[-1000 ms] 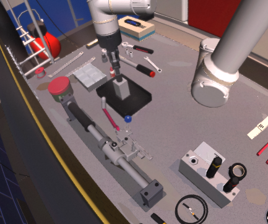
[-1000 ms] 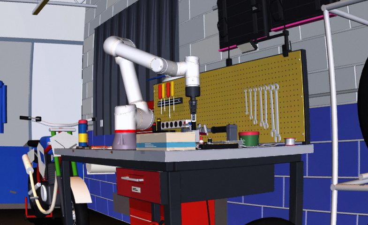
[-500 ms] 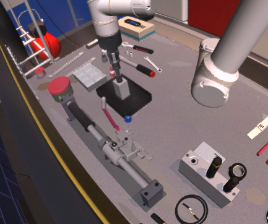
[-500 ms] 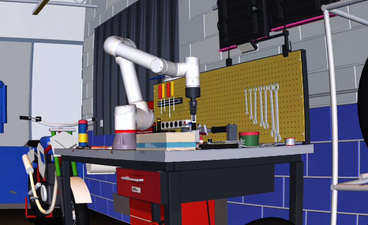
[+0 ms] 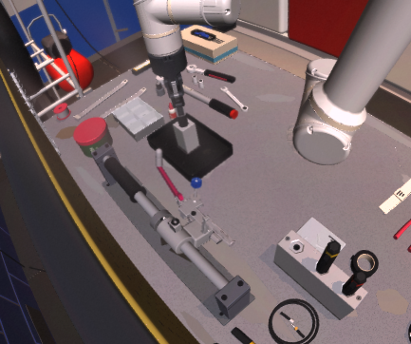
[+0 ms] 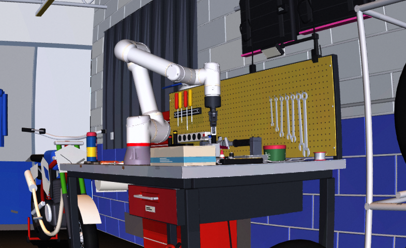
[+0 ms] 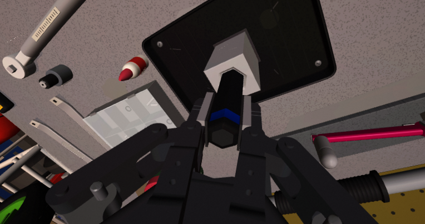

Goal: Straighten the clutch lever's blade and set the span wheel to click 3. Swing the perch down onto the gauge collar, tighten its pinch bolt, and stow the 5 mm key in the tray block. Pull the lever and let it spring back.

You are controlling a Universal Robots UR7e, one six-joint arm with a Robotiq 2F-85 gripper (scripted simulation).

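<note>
My gripper (image 7: 224, 119) points straight down over the black tray (image 5: 190, 145) near the back of the bench. The black 5 mm key (image 7: 228, 103), marked with a blue band, is clamped in its fingers. The key stands upright with its lower end inside the socket of the grey tray block (image 7: 234, 62). The clutch lever (image 5: 167, 177), with a red blade and grey ball tip, sits on the handlebar (image 5: 166, 216) at the bench's near edge. Its perch (image 5: 192, 225) clamps the bar next to a collar (image 5: 163, 223). A blue knob (image 5: 195, 182) stands above the perch.
A clear parts organiser (image 5: 137, 116) lies just left of the tray. A torque wrench (image 5: 211, 103), sockets and a small red-tipped bottle (image 7: 132, 68) lie behind it. A green tin with a red lid (image 5: 91, 135) stands at the bar's far end.
</note>
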